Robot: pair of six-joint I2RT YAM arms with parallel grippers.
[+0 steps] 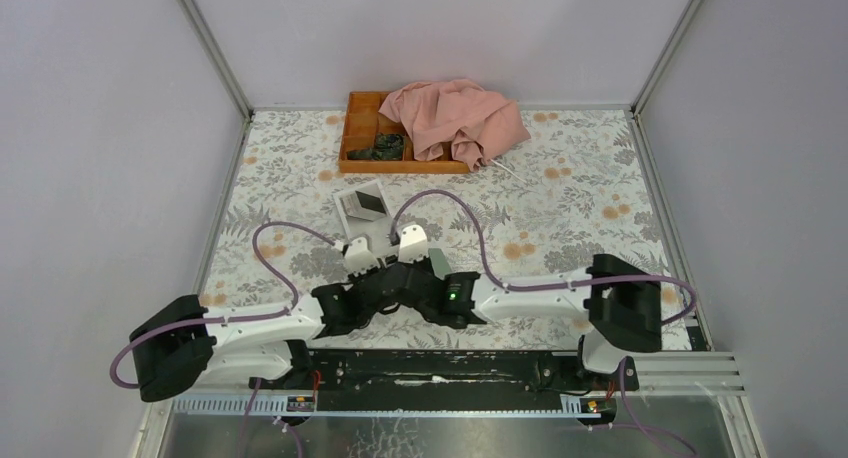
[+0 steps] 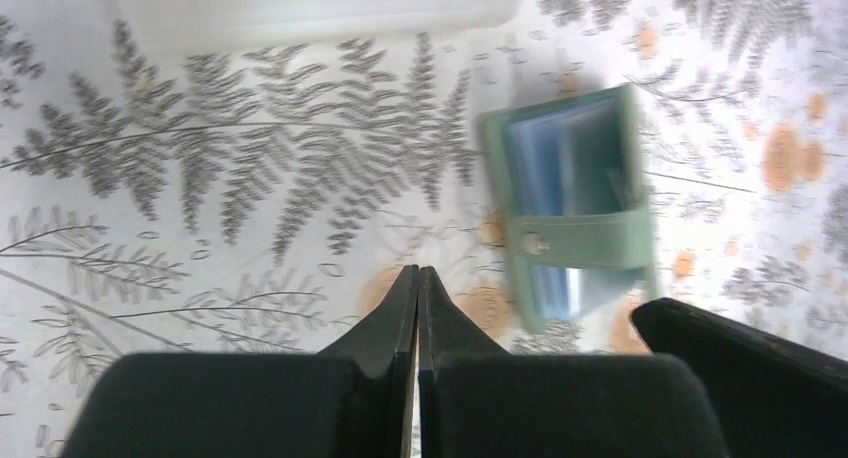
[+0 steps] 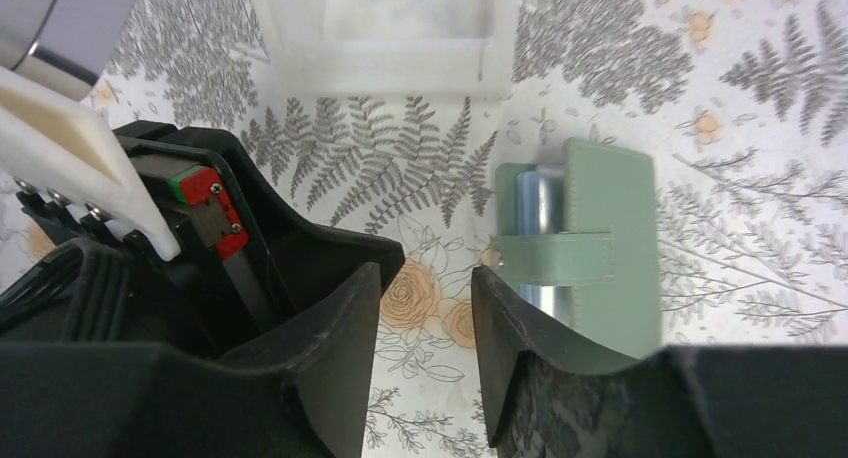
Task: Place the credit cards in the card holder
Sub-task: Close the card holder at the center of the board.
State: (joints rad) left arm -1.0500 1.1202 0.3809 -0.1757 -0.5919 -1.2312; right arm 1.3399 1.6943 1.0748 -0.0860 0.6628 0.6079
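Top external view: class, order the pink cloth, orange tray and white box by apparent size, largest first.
1. Pink cloth and orange tray: unsure, the cloth hides part of the tray.
2. White box, clearly smallest.

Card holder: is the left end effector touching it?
Apart. The left wrist view shows the shut left end effector with bare tablecloth between its tips and the card holder.

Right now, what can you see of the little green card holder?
The card holder is a flat, dull green case, leather-like, lying on the flowery tablecloth near the white box. A green strap with a small metal snap crosses it, and pale blue pockets show inside. The open right gripper is close beside it; whether it touches is unclear.
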